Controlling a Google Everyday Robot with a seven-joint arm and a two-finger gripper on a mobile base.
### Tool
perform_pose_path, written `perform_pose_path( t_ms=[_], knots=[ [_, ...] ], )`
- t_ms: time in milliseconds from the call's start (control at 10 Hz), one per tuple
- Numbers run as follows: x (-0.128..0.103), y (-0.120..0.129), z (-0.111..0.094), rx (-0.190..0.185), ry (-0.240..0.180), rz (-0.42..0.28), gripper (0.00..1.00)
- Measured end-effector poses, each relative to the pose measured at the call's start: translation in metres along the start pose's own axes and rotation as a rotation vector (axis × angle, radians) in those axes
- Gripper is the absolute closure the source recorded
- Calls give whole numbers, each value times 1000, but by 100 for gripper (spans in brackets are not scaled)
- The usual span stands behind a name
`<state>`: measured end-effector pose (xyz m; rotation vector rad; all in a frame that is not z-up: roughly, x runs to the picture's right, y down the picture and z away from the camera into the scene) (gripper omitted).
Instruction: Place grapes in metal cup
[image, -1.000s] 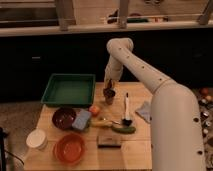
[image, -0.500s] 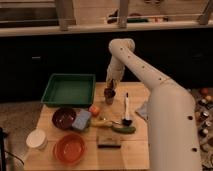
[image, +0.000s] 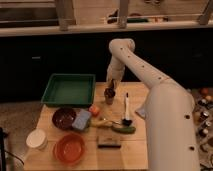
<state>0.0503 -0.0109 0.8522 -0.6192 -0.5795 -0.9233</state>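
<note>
One white arm (image: 136, 64) bends down at the middle of the frame, its gripper (image: 110, 86) hanging right over the metal cup (image: 109, 98), which stands just right of the green tray (image: 68, 89). Whether the gripper is clenched or released cannot be told. The grapes (image: 108, 92) show as a dark lump at the cup's mouth, directly under the gripper; an orange-red fruit (image: 94, 110) lies lower left of the cup.
</note>
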Motion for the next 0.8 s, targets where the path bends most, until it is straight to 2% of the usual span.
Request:
perform_pose_path(
  t_ms=[800],
  knots=[
    [-2, -6, -2, -22, 12, -1, 20]
  ],
)
